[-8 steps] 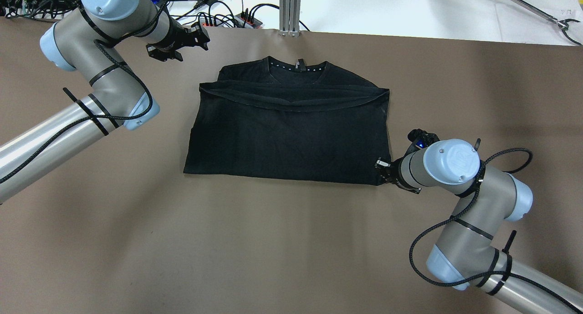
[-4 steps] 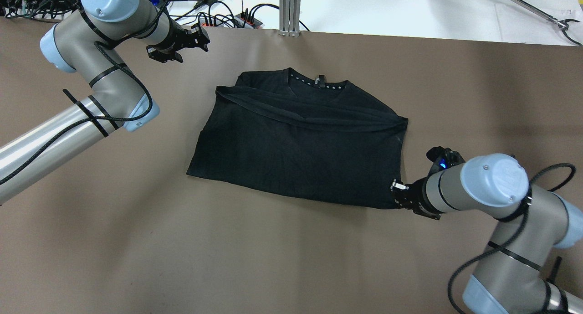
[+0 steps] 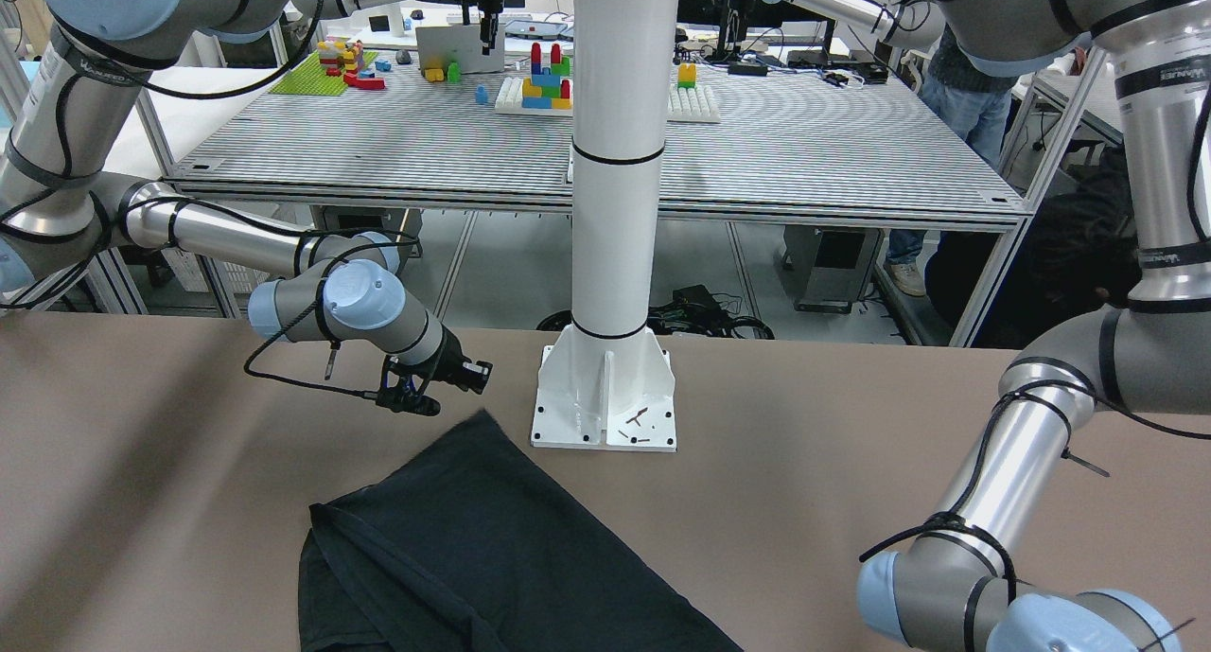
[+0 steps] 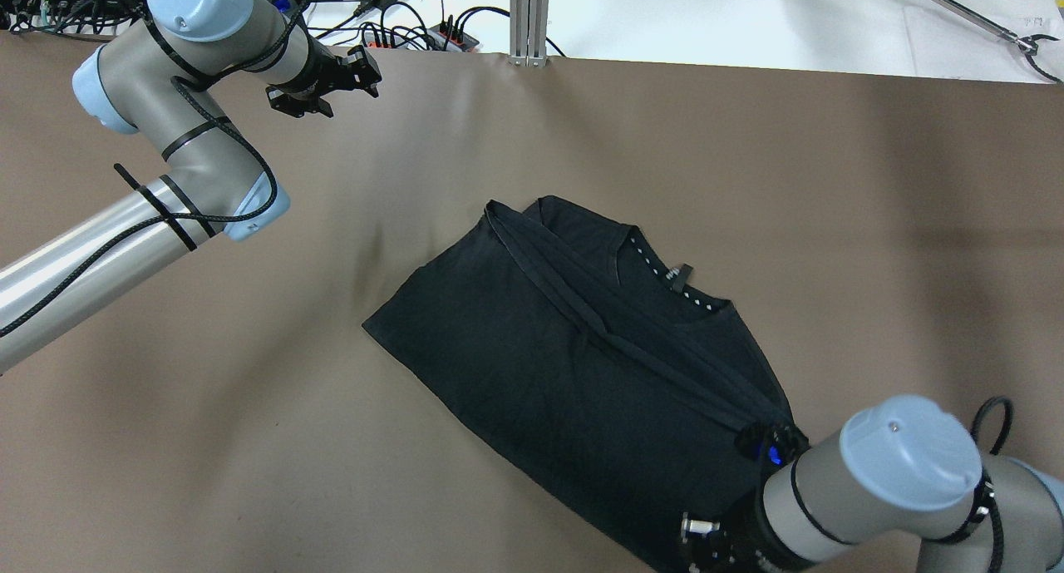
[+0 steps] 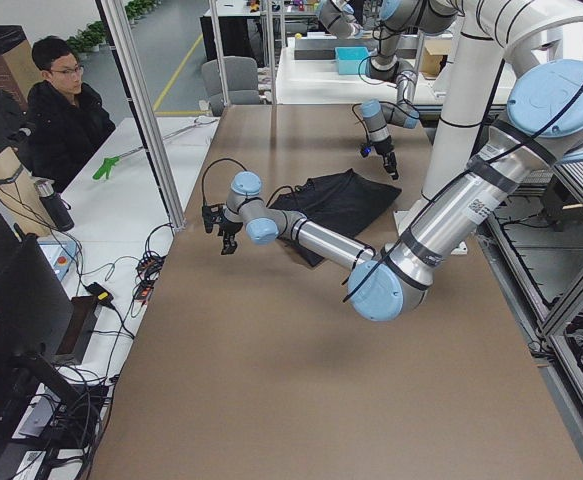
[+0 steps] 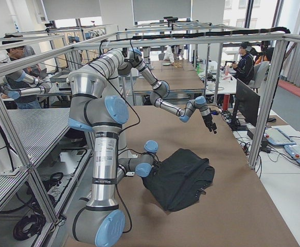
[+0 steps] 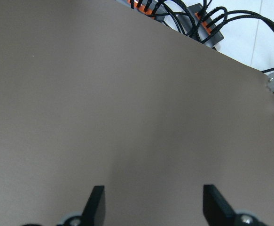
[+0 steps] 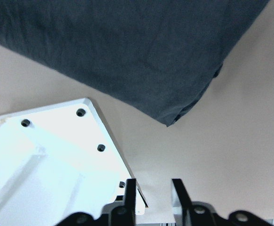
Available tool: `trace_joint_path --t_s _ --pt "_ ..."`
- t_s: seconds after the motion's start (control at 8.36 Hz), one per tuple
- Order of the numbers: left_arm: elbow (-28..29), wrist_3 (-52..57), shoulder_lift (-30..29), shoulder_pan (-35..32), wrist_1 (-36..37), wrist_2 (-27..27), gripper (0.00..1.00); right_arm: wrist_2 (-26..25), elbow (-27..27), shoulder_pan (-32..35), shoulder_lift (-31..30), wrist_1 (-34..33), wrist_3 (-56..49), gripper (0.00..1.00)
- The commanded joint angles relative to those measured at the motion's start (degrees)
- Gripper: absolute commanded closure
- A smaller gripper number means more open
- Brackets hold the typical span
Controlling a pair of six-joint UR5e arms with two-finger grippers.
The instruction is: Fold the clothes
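Black T-shirt (image 4: 573,365) lies half-folded and skewed on tabletop (image 4: 249,440), toward robot's right. Right end effector (image 8: 152,186) narrow, empty, near shirt corner. Left end effector (image 7: 151,200) wide, empty, well apart. Seemingly between folds; next likely needs both regrasping an edge.

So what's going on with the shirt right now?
The black T-shirt, folded once with its hem up near the collar, lies diagonally on the brown table. The right gripper sits just off the shirt corner nearest the white base plate, jaws slightly apart with nothing between them, so it isn't holding the cloth. The left gripper hovers wide open over the table's far left edge, away from the shirt.
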Motion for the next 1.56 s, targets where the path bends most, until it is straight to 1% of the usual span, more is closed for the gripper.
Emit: trace_joint_path --t_s 0.0,0.12,0.24,0.36,0.6,0.72,0.84,0.96,1.44 --pt "-2.31 -3.38 0.34 0.54 0.02 -0.89 0.23 -0.79 -0.77 -2.21 2.01 0.11 0.83 0.05" --pt "-5.81 -7.32 2.17 1.32 -0.07 -3.16 0.22 -0.79 -0.77 0.15 2.1 0.02 0.83 0.05" --pt "-10.81 -8.84 6.19 3.94 -0.15 -3.1 0.22 -0.88 -0.86 3.04 2.54 0.02 0.83 0.05" --pt "-15.29 -10.77 9.98 5.71 -0.15 -2.93 0.22 -2.62 -0.95 5.42 2.55 0.02 0.74 0.05" --pt "-19.45 -13.5 17.36 11.84 -0.94 -2.22 0.23 -11.47 -1.82 5.36 3.33 -0.5 0.48 0.05" --pt "-21.04 -16.12 18.35 15.27 -1.47 1.61 0.24 -12.82 -3.13 5.36 4.73 -0.51 0.39 0.06" --pt "-20.79 -18.5 18.1 19.39 -1.47 4.69 0.25 -12.92 -3.58 5.53 5.09 -0.51 0.13 0.06" --pt "-20.79 -18.87 18.1 21.0 -1.47 6.55 0.26 -12.92 -3.41 5.79 5.18 -0.51 0.13 0.06" --pt "-21.31 -18.87 18.8 21.72 -1.3 6.92 0.27 -12.92 -3.5 5.89 5.53 -0.51 0.21 0.05"
